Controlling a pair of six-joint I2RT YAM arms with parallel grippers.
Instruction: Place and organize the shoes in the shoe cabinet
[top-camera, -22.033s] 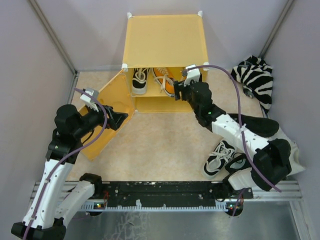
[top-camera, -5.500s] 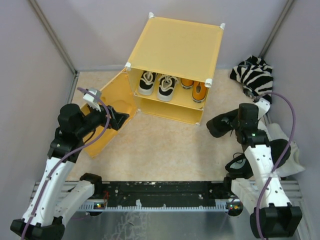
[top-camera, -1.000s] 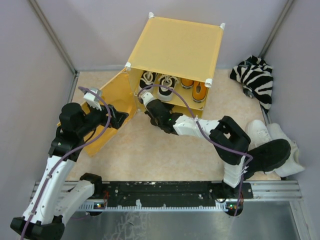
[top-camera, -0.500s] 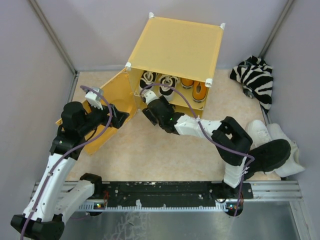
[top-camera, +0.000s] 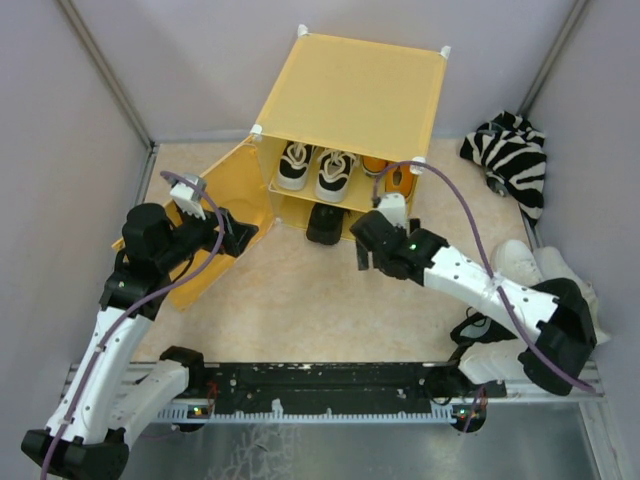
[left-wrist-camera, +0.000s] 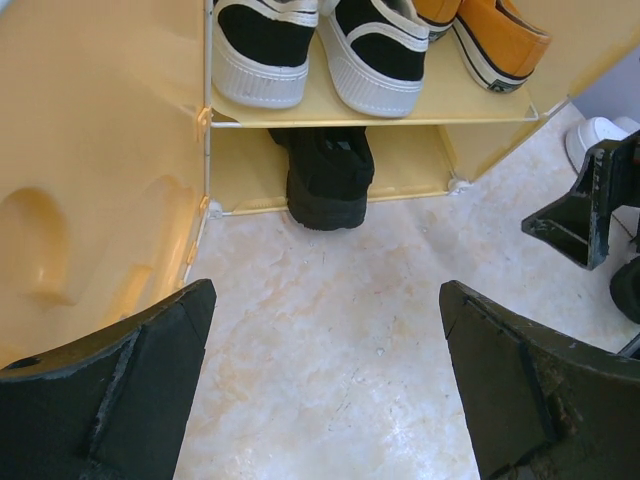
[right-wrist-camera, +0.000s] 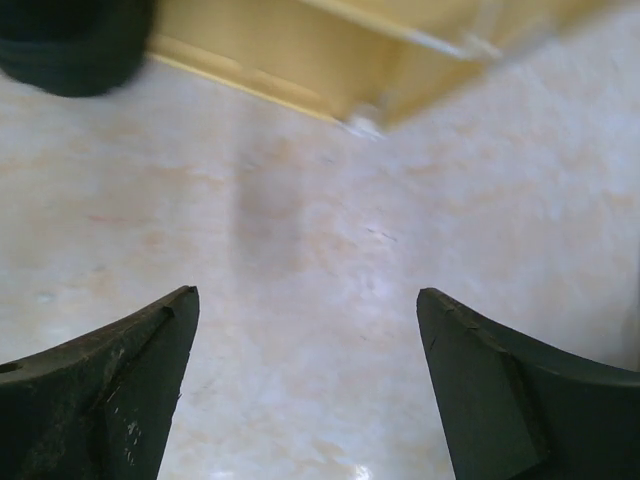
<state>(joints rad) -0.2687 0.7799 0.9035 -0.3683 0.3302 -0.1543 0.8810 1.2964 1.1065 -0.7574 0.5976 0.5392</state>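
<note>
The yellow-orange shoe cabinet (top-camera: 350, 95) stands at the back with its apple-embossed door (left-wrist-camera: 70, 190) swung open to the left. On its inner shelf (left-wrist-camera: 440, 100) sit two black-and-white sneakers (top-camera: 315, 168) and two orange sneakers (top-camera: 390, 178). They also show in the left wrist view (left-wrist-camera: 325, 45). A black shoe (left-wrist-camera: 325, 175) lies in the lower compartment with its heel sticking out. My left gripper (left-wrist-camera: 325, 300) is open and empty beside the door. My right gripper (top-camera: 358, 255) is open and empty above the floor, right of the black shoe (right-wrist-camera: 70, 45).
A zebra-striped cloth (top-camera: 512, 155) lies at the back right. White shoes (top-camera: 545, 268) and a dark shoe (top-camera: 477, 328), partly under my right arm, lie at the right. Grey walls close in on both sides.
My right gripper has pulled back from the lower compartment to the right and stands open. The black shoe now lies in that compartment. The left arm has barely moved.
</note>
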